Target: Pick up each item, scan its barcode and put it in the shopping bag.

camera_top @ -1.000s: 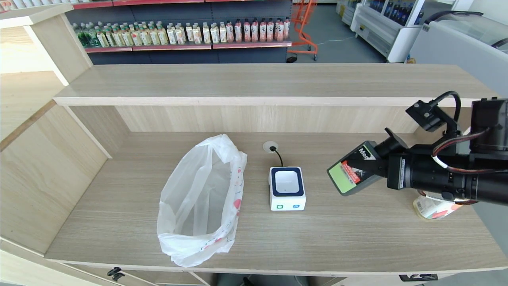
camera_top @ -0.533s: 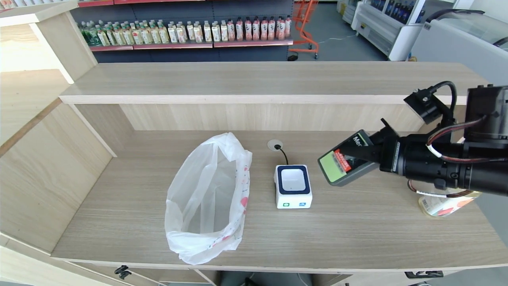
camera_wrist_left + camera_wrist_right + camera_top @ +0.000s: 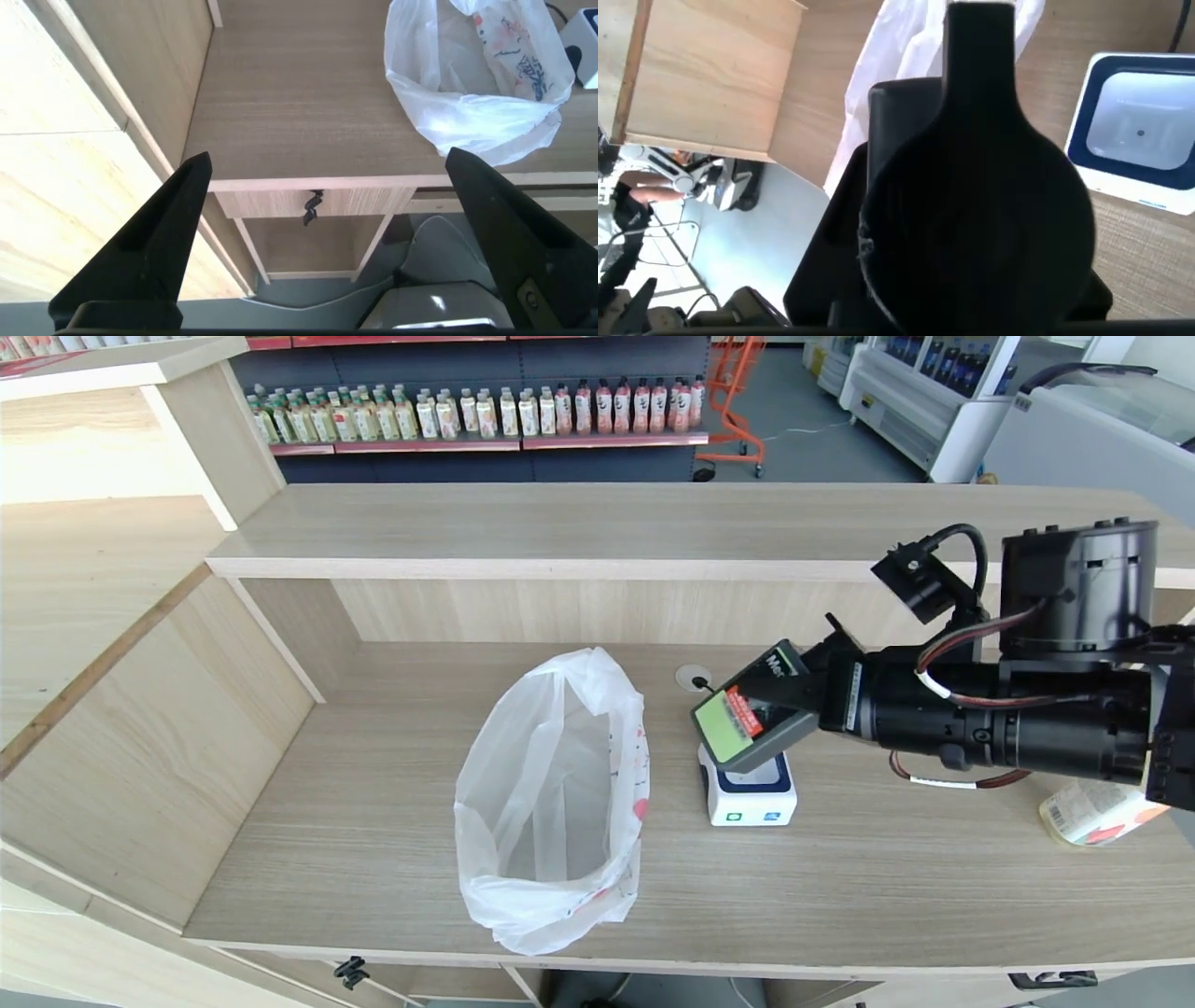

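My right gripper (image 3: 808,687) is shut on a dark box (image 3: 749,721) with a green and red label. It holds the box tilted in the air just above the white and blue barcode scanner (image 3: 749,793), hiding the scanner's window. In the right wrist view the box (image 3: 971,215) is close up, with the scanner (image 3: 1139,131) beyond it. The open white shopping bag (image 3: 560,793) lies left of the scanner. My left gripper (image 3: 327,243) is open, raised in front of the counter's front edge, with the bag (image 3: 476,75) beyond it.
A bottle (image 3: 1092,812) with a pale label lies on the counter (image 3: 840,887) at the far right, partly under my right arm. The scanner's cable runs to a hole (image 3: 693,678) at the back. A raised wooden ledge (image 3: 597,523) and a side wall (image 3: 159,747) bound the counter.
My right gripper has carried the box leftward, from right of the scanner to above it. The head camera has also shifted, so the whole scene sits further right.
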{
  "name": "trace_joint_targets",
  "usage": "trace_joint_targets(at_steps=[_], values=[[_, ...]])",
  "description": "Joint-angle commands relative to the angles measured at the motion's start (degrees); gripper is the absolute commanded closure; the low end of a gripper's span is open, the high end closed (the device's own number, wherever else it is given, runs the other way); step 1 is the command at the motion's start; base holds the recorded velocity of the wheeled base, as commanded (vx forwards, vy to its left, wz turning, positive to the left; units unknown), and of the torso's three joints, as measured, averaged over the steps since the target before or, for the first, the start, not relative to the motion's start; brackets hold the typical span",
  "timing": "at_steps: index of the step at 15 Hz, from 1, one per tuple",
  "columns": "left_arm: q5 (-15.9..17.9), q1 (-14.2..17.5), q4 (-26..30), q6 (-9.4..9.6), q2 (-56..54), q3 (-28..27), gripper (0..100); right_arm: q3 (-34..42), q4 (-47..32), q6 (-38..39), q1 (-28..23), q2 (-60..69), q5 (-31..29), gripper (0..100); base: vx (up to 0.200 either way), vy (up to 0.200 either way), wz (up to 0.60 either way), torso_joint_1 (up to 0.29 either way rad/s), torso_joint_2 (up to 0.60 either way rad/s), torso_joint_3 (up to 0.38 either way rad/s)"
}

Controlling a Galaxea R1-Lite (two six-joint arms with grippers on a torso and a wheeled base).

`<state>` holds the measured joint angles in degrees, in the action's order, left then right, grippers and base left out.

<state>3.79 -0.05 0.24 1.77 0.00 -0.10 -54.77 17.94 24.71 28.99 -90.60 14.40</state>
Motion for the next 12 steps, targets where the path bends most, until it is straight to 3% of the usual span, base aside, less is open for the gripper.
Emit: trace_joint_targets(at_steps=[1, 7, 9, 12], values=[[-0.01, -0.04, 0.02, -0.01, 0.09, 0.01, 0, 0.54, -0.01, -1.33, 2.56, -3.71, -1.83, 100, 0.0, 0.0, 0.0, 0.0, 0.0, 0.0], [-0.01, -0.04, 0.02, -0.01, 0.09, 0.01, 0, -0.6, 0.78, -4.23, 4.76, -12.85, -0.69, 100, 0.0, 0.0, 0.0, 0.0, 0.0, 0.0], [0.08, -0.04, 0.02, -0.01, 0.09, 0.01, 0, -1.13, 5.87, -4.32, 4.58, -17.33, -0.51, 100, 0.0, 0.0, 0.0, 0.0, 0.0, 0.0], [-0.01, -0.04, 0.02, -0.01, 0.09, 0.01, 0, -5.87, 6.66, -5.02, 5.99, -21.81, -0.07, 100, 0.0, 0.0, 0.0, 0.0, 0.0, 0.0]])
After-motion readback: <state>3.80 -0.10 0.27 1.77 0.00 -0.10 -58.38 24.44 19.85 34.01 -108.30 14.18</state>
